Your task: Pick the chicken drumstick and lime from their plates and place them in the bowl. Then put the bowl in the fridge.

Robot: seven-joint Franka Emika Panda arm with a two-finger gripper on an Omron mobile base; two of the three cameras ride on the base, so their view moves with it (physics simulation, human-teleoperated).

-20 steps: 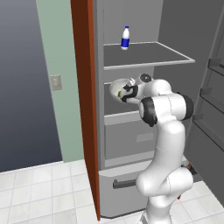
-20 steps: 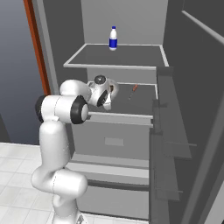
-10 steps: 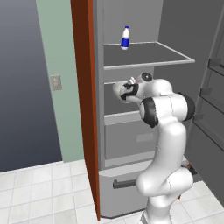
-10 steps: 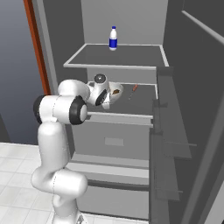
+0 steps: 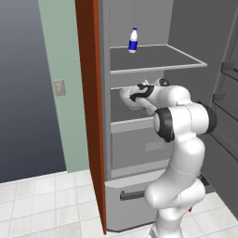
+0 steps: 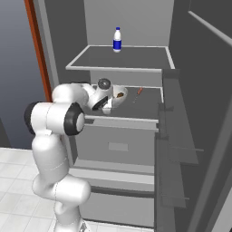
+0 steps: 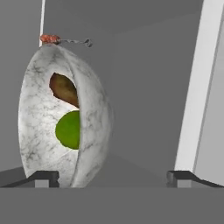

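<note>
The speckled whitish bowl [image 7: 43, 127] rests on the fridge's [image 5: 158, 58] middle shelf, seen rolled on its side in the hand view. Inside it lie the brown chicken drumstick [image 7: 64, 89] and the green lime [image 7: 69, 130]. My gripper [image 7: 113, 178] is open at the bowl's rim. One fingertip [image 7: 46, 177] is on the bowl's inner side and the other stands far outside its wall. In the base views the hand [image 5: 137, 95] reaches into the shelf space beside the bowl [image 6: 118, 96]. The plates are out of view.
A blue and white bottle [image 5: 133, 40] stands on the upper shelf. A small red-handled utensil [image 6: 139, 91] lies further back on the middle shelf. The open fridge door [image 6: 199, 113] stands at the right, a red-brown panel [image 5: 90, 93] at the left. The bottom drawer has a bar handle [image 5: 132, 195].
The gripper has opened and let go of the bowl's rim. The bowl stays on the middle shelf, and the arm has drawn back.
</note>
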